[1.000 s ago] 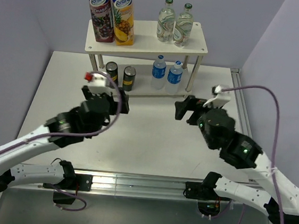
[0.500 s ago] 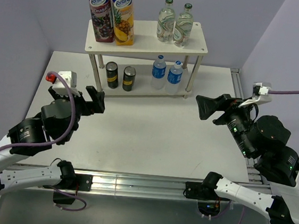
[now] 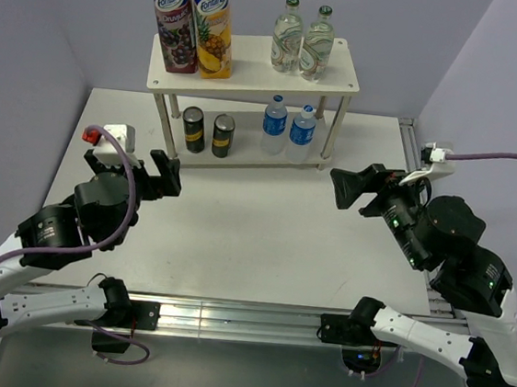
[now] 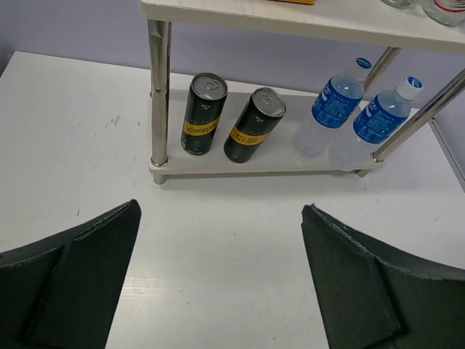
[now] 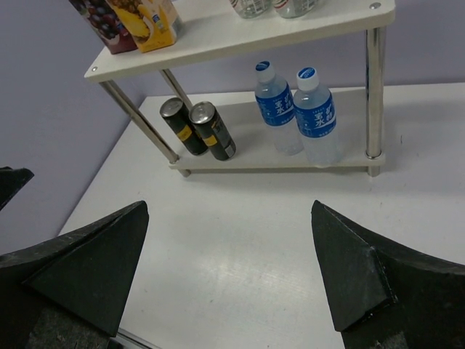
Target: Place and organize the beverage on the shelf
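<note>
At the top centre of the overhead view stands the shelf (image 3: 253, 65), at the far side of the white worktop (image 3: 254, 239). On its upper board two juice cartons (image 3: 191, 22) stand at the left end, touching each other. Two green-capped bottles (image 3: 302, 39) stand side by side at the right end. On the lower board two dark cans (image 3: 207, 133) stand upright at the left, just beside each other, and two blue-capped water bottles (image 3: 288, 127) stand at the right, near the right front leg.

Both arms are in the lower half of the view, well apart from the shelf. The left jaws, at the middle left, stand wide apart and hold nothing. The right jaws, at the middle right, are also wide and empty. Both wrist views look between the fingers toward the lower board.
</note>
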`<state>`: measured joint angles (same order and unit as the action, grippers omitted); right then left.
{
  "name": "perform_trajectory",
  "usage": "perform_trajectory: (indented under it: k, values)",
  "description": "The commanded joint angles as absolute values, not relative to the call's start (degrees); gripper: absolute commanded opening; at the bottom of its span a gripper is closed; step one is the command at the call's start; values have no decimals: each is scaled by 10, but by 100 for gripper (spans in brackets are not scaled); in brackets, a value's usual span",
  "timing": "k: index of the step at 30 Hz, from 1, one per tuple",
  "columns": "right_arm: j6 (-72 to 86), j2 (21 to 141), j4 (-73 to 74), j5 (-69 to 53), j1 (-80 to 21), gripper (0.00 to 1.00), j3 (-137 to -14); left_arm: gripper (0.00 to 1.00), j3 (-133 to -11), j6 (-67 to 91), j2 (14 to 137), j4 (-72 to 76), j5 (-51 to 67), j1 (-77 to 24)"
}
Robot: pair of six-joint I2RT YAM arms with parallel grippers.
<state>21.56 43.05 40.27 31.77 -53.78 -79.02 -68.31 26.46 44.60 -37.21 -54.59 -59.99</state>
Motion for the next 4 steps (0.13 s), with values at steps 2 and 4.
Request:
perform_trajectory:
  k: [2, 4]
  values:
    - [212, 437, 386, 316, -541, 100, -786, 99, -678, 250, 442, -352, -562, -600]
    - [210, 442, 386, 314, -541, 100, -787, 99, -677, 250, 443, -351, -562, -600]
